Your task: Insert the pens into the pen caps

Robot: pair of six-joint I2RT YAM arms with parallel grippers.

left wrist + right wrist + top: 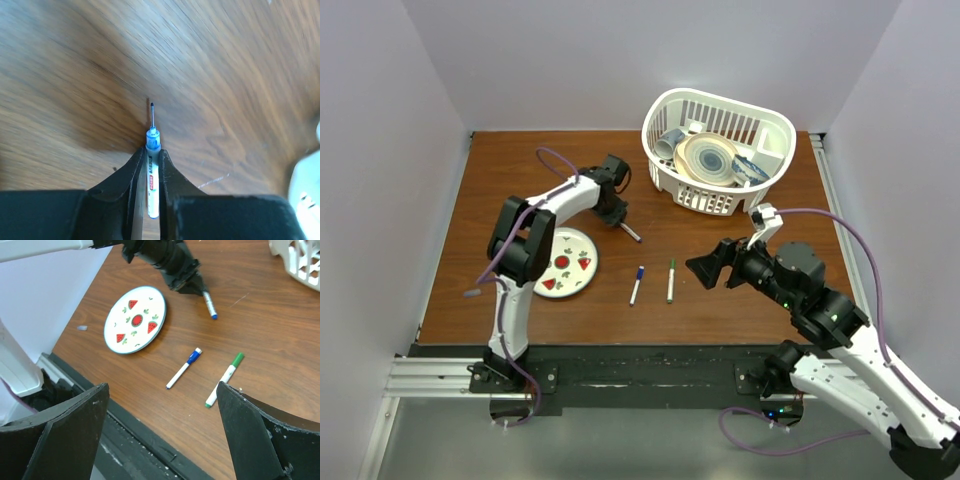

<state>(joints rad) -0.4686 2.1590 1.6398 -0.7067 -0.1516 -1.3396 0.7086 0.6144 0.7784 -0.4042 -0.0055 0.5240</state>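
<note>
clamping a thin white blue-tipped pen [152, 186], the left gripper [151, 154] hangs beside the round watermelon-print plate [135, 320]; the right gripper [162, 390] gapes wide near the blue-ended white pen [183, 369] and the green-ended white pen [224, 380].

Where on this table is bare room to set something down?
Bare wood: the far-left corner behind the left gripper, and the near strip in front of the blue pen and green pen. Crowded around the plate and basket.

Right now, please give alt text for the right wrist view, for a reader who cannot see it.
The left gripper holds a pen over a wooden table. A blue pen, a green pen and a fruit-patterned plate lie nearby, framed by the open right gripper.
</note>
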